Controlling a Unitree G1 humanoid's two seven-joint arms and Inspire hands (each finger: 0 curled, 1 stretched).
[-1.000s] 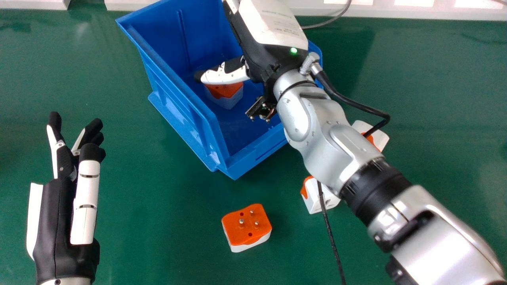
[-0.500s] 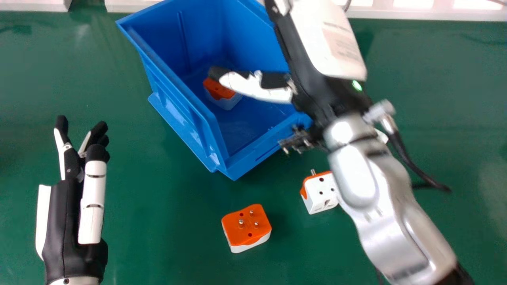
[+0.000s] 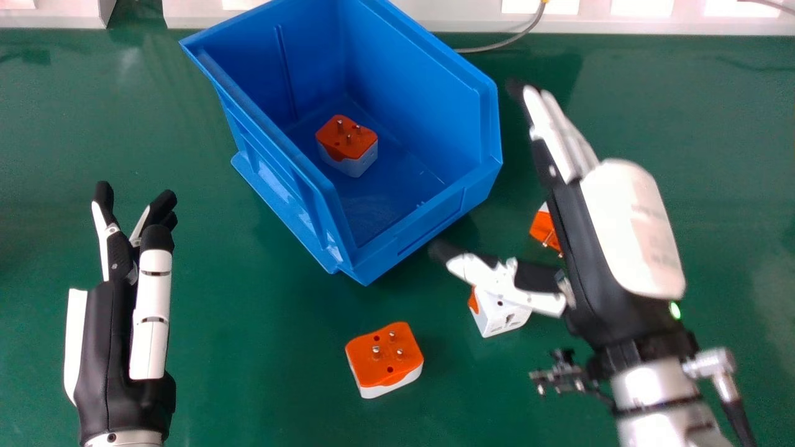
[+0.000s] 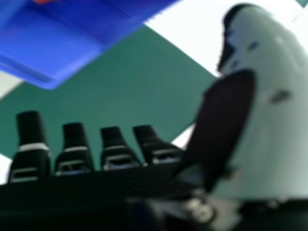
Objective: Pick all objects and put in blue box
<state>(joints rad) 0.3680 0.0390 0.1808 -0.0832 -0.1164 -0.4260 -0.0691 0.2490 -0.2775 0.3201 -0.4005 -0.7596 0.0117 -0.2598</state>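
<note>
Fingers extended and thumb held well out to the side, the right robot hand (image 3: pixel 577 248) stands wide over a smooth green worktop (image 3: pixel 236 372), its hard white shell and black casing joined to a rounded silver forearm (image 3: pixel 658 388). Seen from the right hand's own camera, dark, blunt fingertips line up opposite a broad, pale thumb with a black pad, with part of the glossy blue plastic box in the background. Across the worktop, the left robot hand (image 3: pixel 109 335) is at the left of the head view, fingers open and pointing toward the far side.

Between the two hands sits the blue box (image 3: pixel 413 81), a stiff plastic bin with sloping walls, a vertical rib and a lowered front lip. One orange-and-white plug adapter (image 3: pixel 348 139) lies on its floor, metal pins up. Three more are on the worktop: a chunky orange-topped adapter (image 3: pixel 385 354) in front of the box, round pins up; a boxy white adapter (image 3: pixel 502 315), its socket holes showing, partly hidden behind the right thumb; and an orange-faced adapter (image 3: pixel 543 228) partly hidden by the right hand. A thin grey cable (image 3: pixel 509 40) curves near the far edge.
</note>
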